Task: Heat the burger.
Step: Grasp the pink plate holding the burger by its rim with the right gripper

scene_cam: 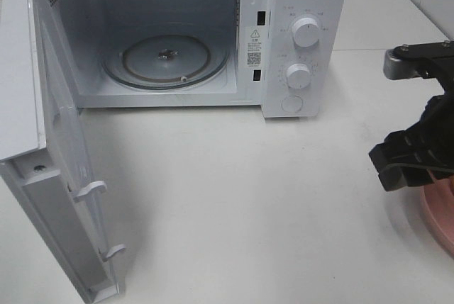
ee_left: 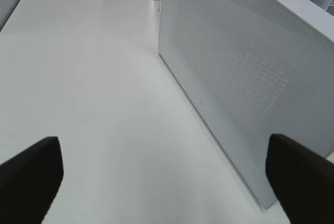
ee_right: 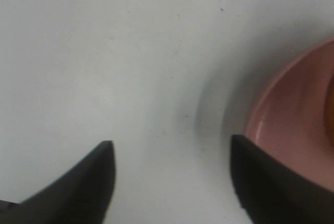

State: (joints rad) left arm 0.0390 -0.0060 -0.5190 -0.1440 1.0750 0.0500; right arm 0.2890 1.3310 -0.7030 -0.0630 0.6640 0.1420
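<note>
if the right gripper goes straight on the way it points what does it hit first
Probably the white table right beside the pink plate; one finger may catch its rim, depth unclear.

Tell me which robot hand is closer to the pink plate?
Right. The right gripper hangs at the rim of the pink plate; the left gripper is by the microwave door, across the table.

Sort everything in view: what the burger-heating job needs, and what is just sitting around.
For the job: microwave, open door, glass turntable, upper dial, lower dial, pink plate, right gripper (open, by the plate). The burger is not clearly in view.

Just there: left gripper (open, by the door's outer face), table.
</note>
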